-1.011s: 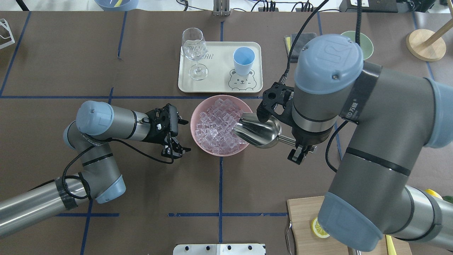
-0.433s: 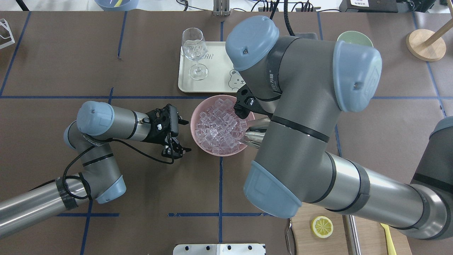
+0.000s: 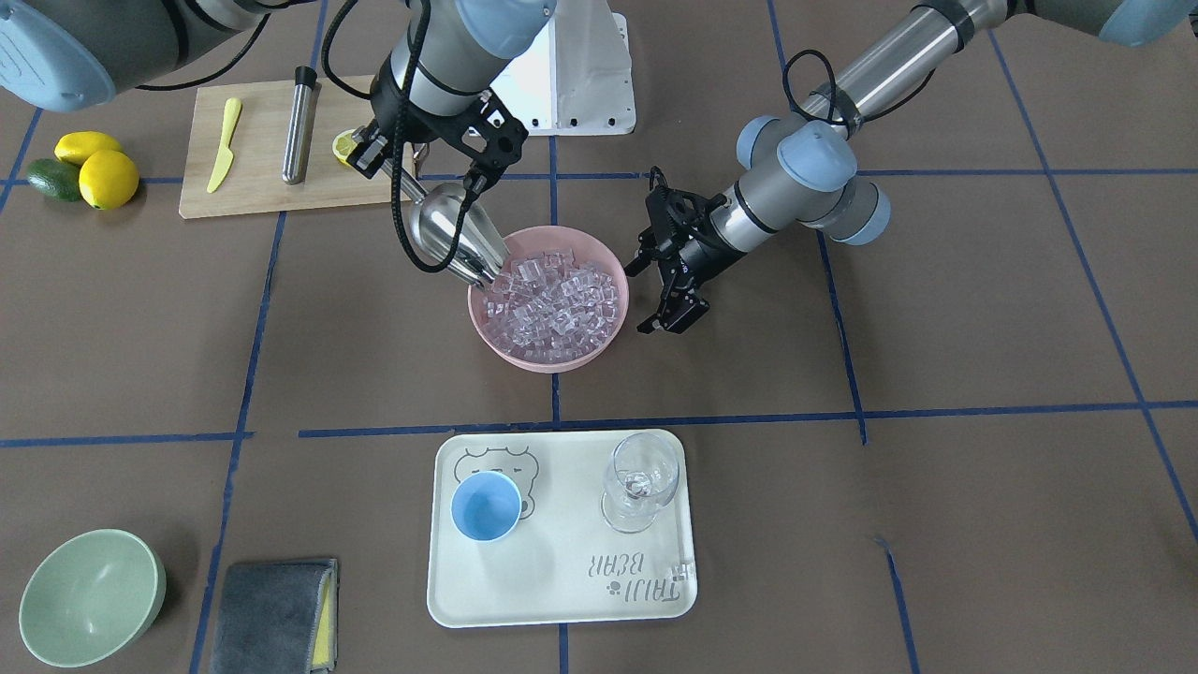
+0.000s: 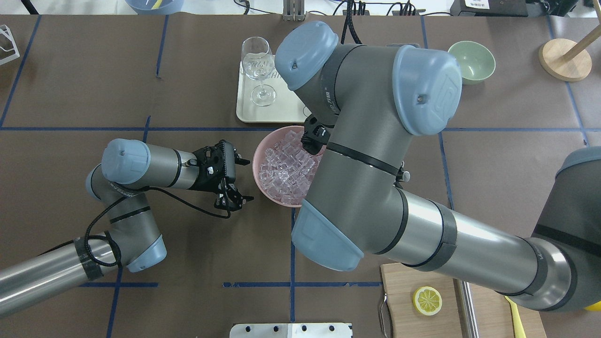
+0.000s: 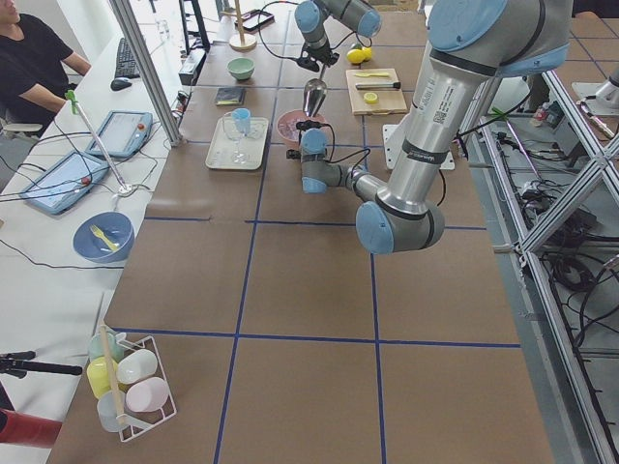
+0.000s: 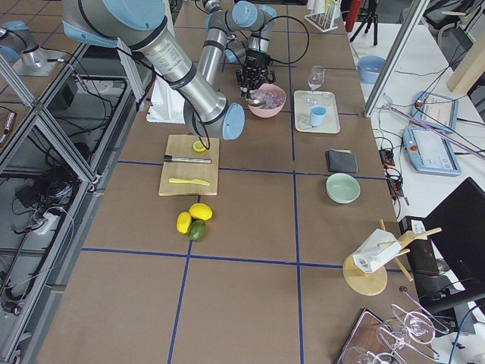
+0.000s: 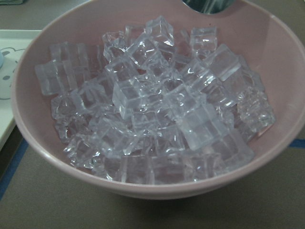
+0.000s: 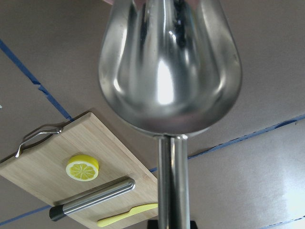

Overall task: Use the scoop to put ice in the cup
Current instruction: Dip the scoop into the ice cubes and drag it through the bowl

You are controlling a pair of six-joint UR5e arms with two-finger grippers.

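Clear ice cubes [image 3: 552, 300] fill a pink bowl [image 3: 547, 360]; they also show in the overhead view [image 4: 284, 164] and close up in the left wrist view [image 7: 152, 109]. My right gripper [image 3: 386, 164] is shut on the thin handle of the steel scoop [image 3: 449, 234]. The scoop tilts tip-down, its tip at the ice by the bowl's rim; it fills the right wrist view [image 8: 169, 71]. My left gripper [image 4: 245, 180] is open and empty beside the bowl's other side. The light-blue cup [image 3: 486, 505] stands on a cream tray [image 3: 562, 590]. In the overhead view my right arm hides the cup and the scoop.
A wine glass [image 3: 641, 482] stands on the tray beside the cup. A cutting board [image 3: 253, 187] holds a steel cylinder [image 3: 299, 122], a yellow knife [image 3: 223, 145] and a lemon slice [image 4: 427, 300]. A green bowl [image 3: 89, 594] and a grey cloth [image 3: 271, 613] lie to one side of the tray.
My right arm has swung over the bowl and tray, and now hides the cup and scoop from overhead. The left arm has stayed in place, open.
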